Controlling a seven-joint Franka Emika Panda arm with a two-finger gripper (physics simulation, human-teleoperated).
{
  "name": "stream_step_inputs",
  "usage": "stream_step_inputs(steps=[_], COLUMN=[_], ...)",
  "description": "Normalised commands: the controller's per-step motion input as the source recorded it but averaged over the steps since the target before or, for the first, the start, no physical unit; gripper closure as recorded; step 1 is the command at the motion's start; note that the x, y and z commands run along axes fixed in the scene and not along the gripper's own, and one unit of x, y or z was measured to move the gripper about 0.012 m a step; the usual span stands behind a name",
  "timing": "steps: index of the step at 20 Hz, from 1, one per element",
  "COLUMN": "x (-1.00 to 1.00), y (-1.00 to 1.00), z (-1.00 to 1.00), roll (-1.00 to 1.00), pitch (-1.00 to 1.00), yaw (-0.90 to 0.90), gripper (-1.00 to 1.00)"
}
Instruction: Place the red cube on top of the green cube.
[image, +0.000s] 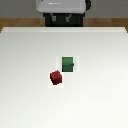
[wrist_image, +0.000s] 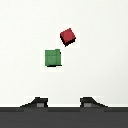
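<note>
A plain white table (image: 30, 75) is filling most of the exterior view, with the robot's grey base (image: 61, 6) sitting at its far edge. The green cube (image: 68, 64) is resting on the table near the middle. The red cube (image: 56, 77) is lying just beside it, nearer the camera and toward the exterior view's left, turned at an angle. In the wrist view the gripper (wrist_image: 63, 103) is hanging above both cubes, its jaws spread apart and holding nothing.
</note>
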Motion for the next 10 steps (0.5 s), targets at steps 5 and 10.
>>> stream_step_inputs(steps=[5,10], x=[0.00,0.00], y=[0.00,-0.20], z=[0.00,0.00], roll=[0.00,0.00], pitch=[0.00,0.00], yaw=[0.00,0.00], gripper=[-1.00,-1.00])
